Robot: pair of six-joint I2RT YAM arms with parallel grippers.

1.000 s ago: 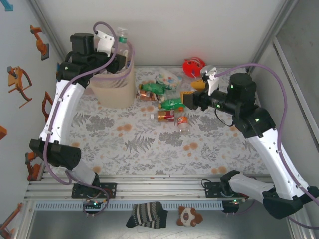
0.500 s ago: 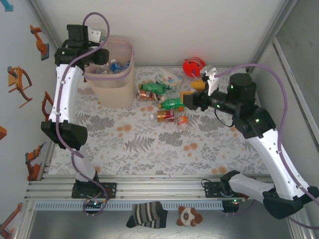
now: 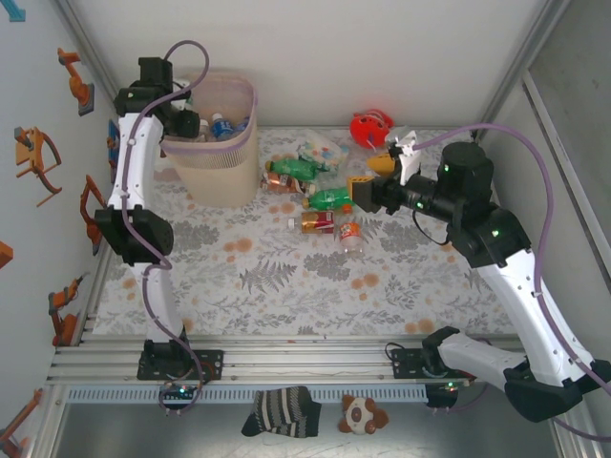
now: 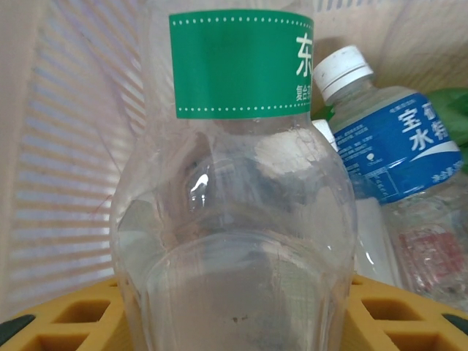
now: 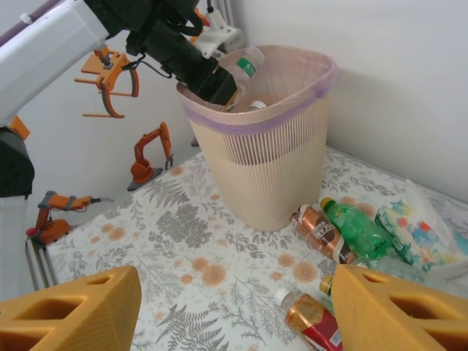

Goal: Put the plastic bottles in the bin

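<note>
Left wrist view puts a clear bottle [image 4: 234,219] with a green label right in front of me, clamped between the yellow fingers [image 4: 66,322] of my left tool [image 4: 234,325]. The jaws are partly closed around its body. The ribbed wall of the bin [image 4: 66,146] stands behind it, and a blue-labelled bottle [image 4: 398,153] lies in the bin just beside it. From above, my left tool [image 3: 186,124] sits at the left rim of the bin [image 3: 224,176] and reaches inward.

I judge this to be the drop step. The bottle is over or inside the opening, so the next move is to spread the jaws, let it fall, and lift clear without catching the rim.

My right tool [image 5: 234,314] hangs over the surface [image 5: 183,241] with its jaws apart and nothing between them. A green bottle [image 5: 358,230], a brown bottle [image 5: 318,230] and an orange-labelled bottle [image 5: 311,318] lie ahead of it and below, near the foot of the bin. These need picking up next.
</note>
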